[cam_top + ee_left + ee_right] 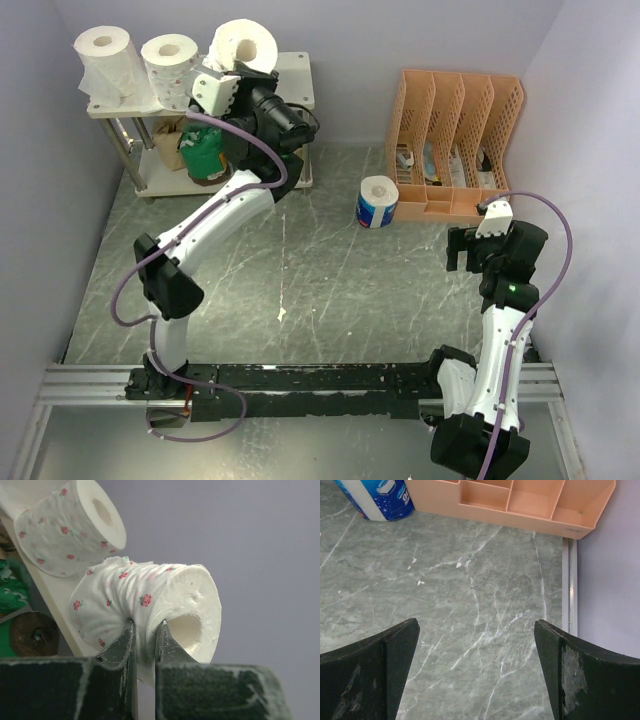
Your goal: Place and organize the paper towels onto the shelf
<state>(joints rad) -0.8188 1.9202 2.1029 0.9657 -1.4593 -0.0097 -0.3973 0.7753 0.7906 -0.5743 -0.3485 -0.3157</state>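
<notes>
My left gripper (228,88) is at the shelf's (292,70) top board, shut on the wall of a white flower-printed paper towel roll (246,44). In the left wrist view one finger of the gripper (146,625) is inside the hollow core of that roll (145,597) and one is outside. Two more white rolls (105,55) (170,60) stand on the top board. A tan roll (170,130) and a green-wrapped roll (205,152) sit on the lower tier. A blue-printed roll (377,202) stands on the table. My right gripper (462,250) is open and empty, right of it.
An orange slotted file organizer (460,140) stands at the back right, just right of the blue roll; it also shows in the right wrist view (520,505) with the blue roll (380,497). Grey walls close in the left, back and right sides.
</notes>
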